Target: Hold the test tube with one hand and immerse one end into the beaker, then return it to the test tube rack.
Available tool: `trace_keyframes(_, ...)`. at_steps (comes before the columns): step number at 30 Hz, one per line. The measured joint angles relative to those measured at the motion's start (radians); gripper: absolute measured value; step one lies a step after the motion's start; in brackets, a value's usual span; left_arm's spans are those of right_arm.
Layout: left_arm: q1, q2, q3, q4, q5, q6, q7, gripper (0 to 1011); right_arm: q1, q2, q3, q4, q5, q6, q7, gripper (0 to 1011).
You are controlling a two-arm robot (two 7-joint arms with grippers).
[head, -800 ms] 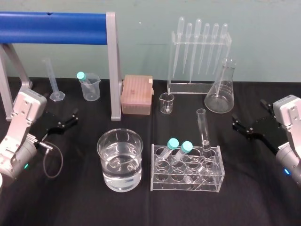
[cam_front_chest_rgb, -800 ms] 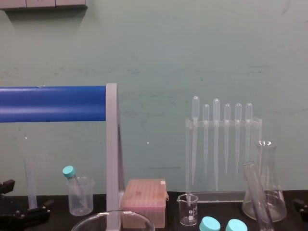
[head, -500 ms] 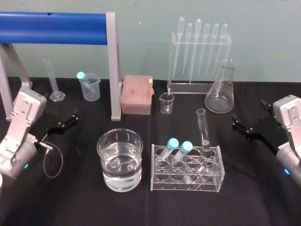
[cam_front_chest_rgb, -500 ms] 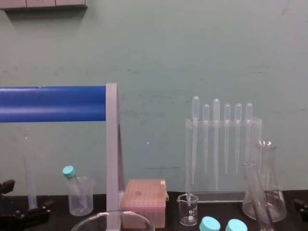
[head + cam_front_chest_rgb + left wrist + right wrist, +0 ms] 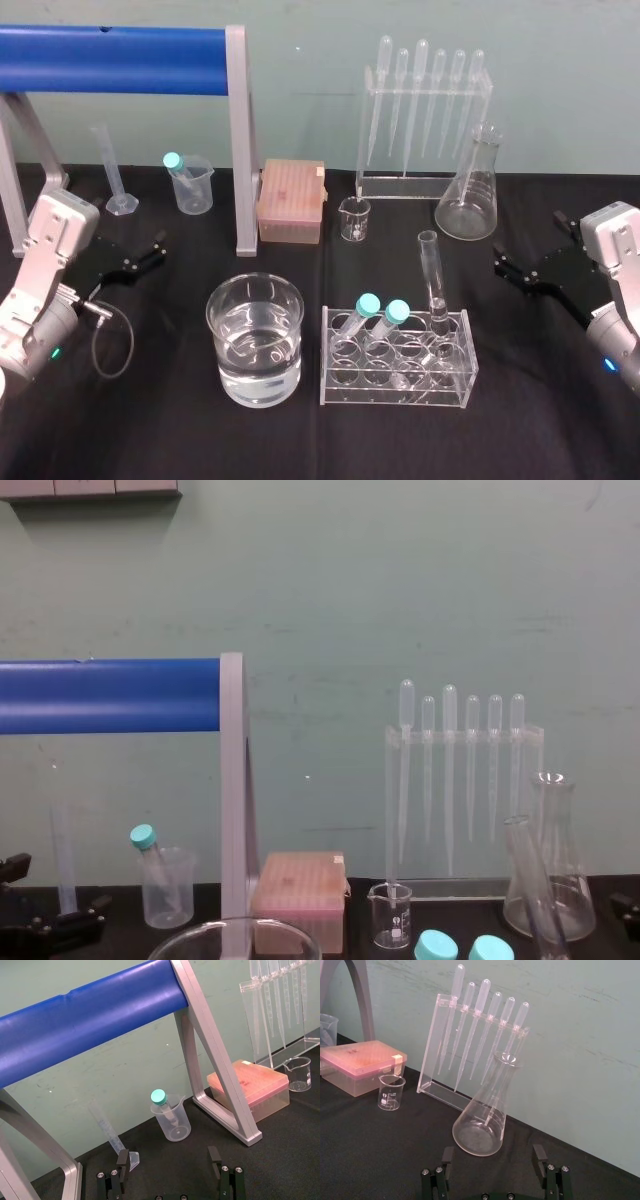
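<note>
Nothing has moved since a moment ago, so the task has not begun. The left tool (image 5: pixel 169 1161) rests low at the table's (image 5: pixel 160 420) left, open and empty. The water-filled beaker (image 5: pixel 226 340) stands beside the test tube rack (image 5: pixel 398 385), which holds the test tube (image 5: pixel 432 275). The right tool (image 5: pixel 493 1156) waits far right, open and empty.

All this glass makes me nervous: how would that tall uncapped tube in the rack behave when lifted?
Probably stiff and light: the test tube is thin, clear glass. Likely slippery and breakable, since its wall looks smooth. It leans loosely in the rack, so it may wobble when touched; laid flat, its round body would likely roll.
</note>
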Motion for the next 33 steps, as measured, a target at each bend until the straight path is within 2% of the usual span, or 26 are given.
trace_keyframes(31, 0.0, 0.0, 0.0, 0.0, 0.0, 0.0, 0.0, 1000, 0.0, 0.0, 0.0, 0.0, 0.0, 0.0, 0.0, 1000)
trace_keyframes(33, 0.0, 0.0, 0.0, 0.0, 0.0, 0.0, 0.0, 1000, -0.002, -0.001, 0.012, 0.0, 0.006, -0.002, 0.003, 1000)
